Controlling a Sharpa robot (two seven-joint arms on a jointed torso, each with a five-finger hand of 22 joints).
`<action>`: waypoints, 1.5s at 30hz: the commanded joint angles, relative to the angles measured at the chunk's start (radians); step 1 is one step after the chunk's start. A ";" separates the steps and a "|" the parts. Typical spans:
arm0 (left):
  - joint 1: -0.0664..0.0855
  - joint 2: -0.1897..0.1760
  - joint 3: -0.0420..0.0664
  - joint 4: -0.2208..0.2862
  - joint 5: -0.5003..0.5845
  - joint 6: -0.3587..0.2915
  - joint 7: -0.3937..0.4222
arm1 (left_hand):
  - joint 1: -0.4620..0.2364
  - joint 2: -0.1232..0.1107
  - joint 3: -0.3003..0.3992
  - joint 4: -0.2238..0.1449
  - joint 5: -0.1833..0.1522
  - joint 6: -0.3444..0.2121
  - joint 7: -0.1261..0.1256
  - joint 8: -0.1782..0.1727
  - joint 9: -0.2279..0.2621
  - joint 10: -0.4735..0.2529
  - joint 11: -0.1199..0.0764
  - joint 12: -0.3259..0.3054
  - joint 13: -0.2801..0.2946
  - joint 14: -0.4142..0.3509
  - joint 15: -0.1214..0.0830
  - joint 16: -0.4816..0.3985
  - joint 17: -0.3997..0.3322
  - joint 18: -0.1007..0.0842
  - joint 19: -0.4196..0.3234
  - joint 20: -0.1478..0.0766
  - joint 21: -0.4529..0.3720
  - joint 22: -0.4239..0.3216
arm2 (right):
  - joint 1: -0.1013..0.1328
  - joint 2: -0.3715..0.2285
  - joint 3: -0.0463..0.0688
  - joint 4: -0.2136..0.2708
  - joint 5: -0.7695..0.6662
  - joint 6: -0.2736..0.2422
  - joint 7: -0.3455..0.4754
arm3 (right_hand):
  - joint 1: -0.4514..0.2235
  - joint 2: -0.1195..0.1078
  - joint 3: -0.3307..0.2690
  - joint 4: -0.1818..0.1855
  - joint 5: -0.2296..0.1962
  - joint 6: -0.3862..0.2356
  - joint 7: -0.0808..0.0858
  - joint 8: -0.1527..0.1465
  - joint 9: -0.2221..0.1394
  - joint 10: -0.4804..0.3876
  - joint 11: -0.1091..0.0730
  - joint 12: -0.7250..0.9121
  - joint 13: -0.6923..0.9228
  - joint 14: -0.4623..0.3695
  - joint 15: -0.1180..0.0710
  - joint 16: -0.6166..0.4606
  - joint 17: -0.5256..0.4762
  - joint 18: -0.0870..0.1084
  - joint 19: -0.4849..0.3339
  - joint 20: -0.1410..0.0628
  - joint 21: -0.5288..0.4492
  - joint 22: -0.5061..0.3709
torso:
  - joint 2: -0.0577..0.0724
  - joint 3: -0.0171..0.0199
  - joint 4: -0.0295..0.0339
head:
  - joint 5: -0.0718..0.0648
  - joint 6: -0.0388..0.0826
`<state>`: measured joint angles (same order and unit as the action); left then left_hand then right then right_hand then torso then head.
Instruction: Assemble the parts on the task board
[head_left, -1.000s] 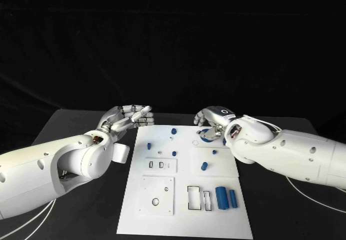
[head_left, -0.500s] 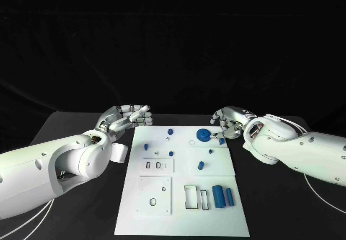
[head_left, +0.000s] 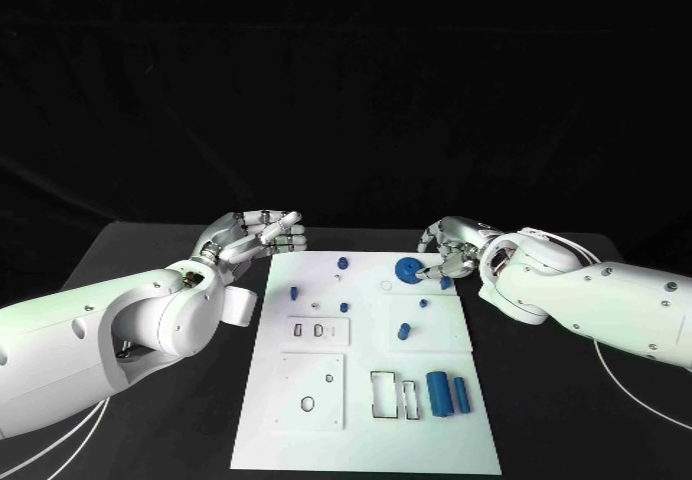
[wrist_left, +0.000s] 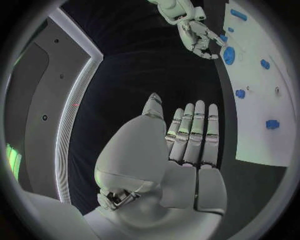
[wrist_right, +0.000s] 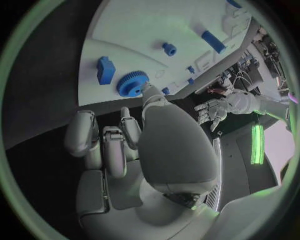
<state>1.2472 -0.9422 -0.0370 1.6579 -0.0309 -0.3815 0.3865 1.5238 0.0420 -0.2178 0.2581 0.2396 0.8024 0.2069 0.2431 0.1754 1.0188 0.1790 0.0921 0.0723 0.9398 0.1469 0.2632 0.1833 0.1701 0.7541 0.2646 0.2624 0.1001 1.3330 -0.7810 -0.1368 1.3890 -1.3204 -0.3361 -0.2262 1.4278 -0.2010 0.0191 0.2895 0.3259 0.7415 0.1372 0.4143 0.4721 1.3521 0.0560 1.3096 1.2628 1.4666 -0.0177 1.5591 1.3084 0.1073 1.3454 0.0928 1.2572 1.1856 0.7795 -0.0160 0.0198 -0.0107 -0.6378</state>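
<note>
The white task board (head_left: 368, 440) lies in the middle of the table. A blue gear (head_left: 410, 268) sits on its far right part, with a small blue block (wrist_right: 105, 70) beside it. My right hand (head_left: 454, 250) is just to the right of the gear; its thumb tip touches the gear's rim (wrist_right: 132, 83) while the other fingers (wrist_right: 103, 145) curl loosely clear of it. My left hand (head_left: 260, 237) hovers off the board's far left corner, fingers (wrist_left: 194, 132) straight and together, holding nothing. Several small blue pegs (head_left: 346, 306) stand on the board.
A blue cylinder (head_left: 438, 391) and a thin blue bar (head_left: 462, 393) lie at the board's near right, next to rectangular cutouts (head_left: 391, 394). A round hole (head_left: 309, 403) is at the near left. Black table (head_left: 159, 250) surrounds the board.
My right hand drew back to the right off the gear, uncovering it, then settled with the thumb at its rim. The left hand has stayed put.
</note>
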 joint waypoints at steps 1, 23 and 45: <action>0.001 0.002 0.001 0.001 0.004 0.022 0.002 | -0.001 0.010 -0.007 -0.001 -0.002 -0.005 0.022 -0.002 0.000 0.001 0.008 -0.005 0.001 0.000 0.005 0.001 0.002 0.012 0.000 0.000 -0.005 -0.002 | -0.001 0.011 0.000 -0.010 0.026 0.014 0.005 | -0.002 0.012 0.009 0.001 0.008 -0.009 0.001 0.007 -0.002 0.014 0.000 0.020 0.019 0.100 0.004 0.006 0.241 -0.014 0.008 0.000 0.006 0.005 | 0.001 -0.0003 0.0011 | 0.000 -0.002; 0.001 0.004 0.001 -0.001 0.004 0.027 -0.004 | 0.001 0.012 -0.009 -0.001 0.000 -0.005 0.022 -0.002 0.000 0.001 0.009 -0.006 0.001 0.000 0.005 0.001 0.003 0.012 0.000 0.000 -0.006 -0.003 | -0.011 0.062 -0.003 -0.055 0.030 0.055 0.010 | 0.008 0.024 0.035 -0.001 0.021 -0.002 0.000 0.022 -0.012 0.042 0.000 0.067 0.066 0.102 0.004 0.009 0.253 -0.016 0.015 0.000 0.015 0.019 | 0.000 0.0000 -0.0008 | 0.004 -0.011; 0.001 0.003 0.001 -0.001 0.004 0.028 -0.007 | 0.003 0.013 -0.010 -0.002 0.003 -0.005 0.022 -0.002 0.001 0.001 0.009 -0.007 0.001 -0.001 0.006 0.001 0.003 0.012 0.001 0.000 -0.006 -0.003 | -0.019 0.071 -0.004 -0.065 -0.004 0.069 0.009 | 0.044 0.023 0.193 -0.005 0.017 0.068 -0.007 0.013 -0.066 0.066 -0.007 0.107 0.104 0.104 -0.002 0.011 0.260 -0.019 0.021 -0.005 0.023 0.041 | 0.001 0.0010 -0.0007 | 0.005 -0.017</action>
<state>1.2473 -0.9412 -0.0368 1.6556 -0.0296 -0.3723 0.3760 1.5282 0.0463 -0.2206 0.2552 0.2396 0.8025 0.2069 0.2431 0.1754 1.0189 0.1791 0.0921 0.0728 0.9398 0.1469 0.2632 0.1850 0.1702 0.7541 0.2646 0.2624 0.0986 1.3183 -0.7111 -0.1380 1.3248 -1.2922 -0.2918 -0.2176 1.4628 -0.1784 0.1986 0.2857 0.3468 0.8032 0.1303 0.4308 0.4096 1.4114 0.0482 1.4126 1.3079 1.4666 -0.0179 1.5668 1.3079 0.1075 1.3575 0.0875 1.2750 1.2253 0.7795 -0.0152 0.0195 -0.0051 -0.6543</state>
